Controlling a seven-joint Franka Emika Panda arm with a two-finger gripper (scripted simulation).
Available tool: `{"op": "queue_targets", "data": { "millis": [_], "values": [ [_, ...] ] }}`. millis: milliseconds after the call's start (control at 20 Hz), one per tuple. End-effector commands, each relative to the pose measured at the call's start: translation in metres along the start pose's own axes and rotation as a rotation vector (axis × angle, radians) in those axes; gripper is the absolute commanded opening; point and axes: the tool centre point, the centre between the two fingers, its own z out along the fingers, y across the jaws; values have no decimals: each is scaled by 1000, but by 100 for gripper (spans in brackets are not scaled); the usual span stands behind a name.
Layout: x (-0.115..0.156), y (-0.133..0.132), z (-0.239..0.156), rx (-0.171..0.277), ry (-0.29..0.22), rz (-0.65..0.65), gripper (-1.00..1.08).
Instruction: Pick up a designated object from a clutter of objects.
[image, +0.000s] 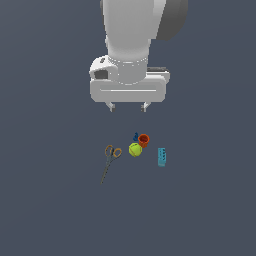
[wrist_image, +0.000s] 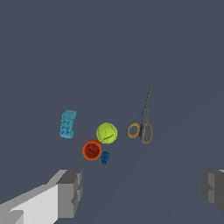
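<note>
Jaws (image: 127, 106): apart, empty, hanging above the clutter.
Scissors (image: 110, 161): flat on the bench, apart from the rest, at the clutter's exterior-view left; handles nearest the ball.
Ball (image: 135, 149): beside the cup.
Cup (image: 144, 140): upright, touching the blue piece (image: 135, 136).
Block (image: 162, 156): at the exterior view's right, alone.
Writing: none readable.

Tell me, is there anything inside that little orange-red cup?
The wrist view looks into the cup and shows only its red interior, apparently empty; its shaded bottom is unclear. The small blue piece sits beside it, outside.
</note>
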Motion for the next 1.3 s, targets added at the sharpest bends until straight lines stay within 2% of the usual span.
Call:
{"op": "queue_targets", "data": {
  "millis": [0,450,650,950,1250],
  "values": [
    [0,0,0,0,0,0,100],
    [4,5,-18,-30,25,-5,100],
    [4,5,-18,-30,25,-6,100],
    [12,10,-1,-22,23,22,100],
    [26,22,38,-8,17,85,100]
  ]
}}
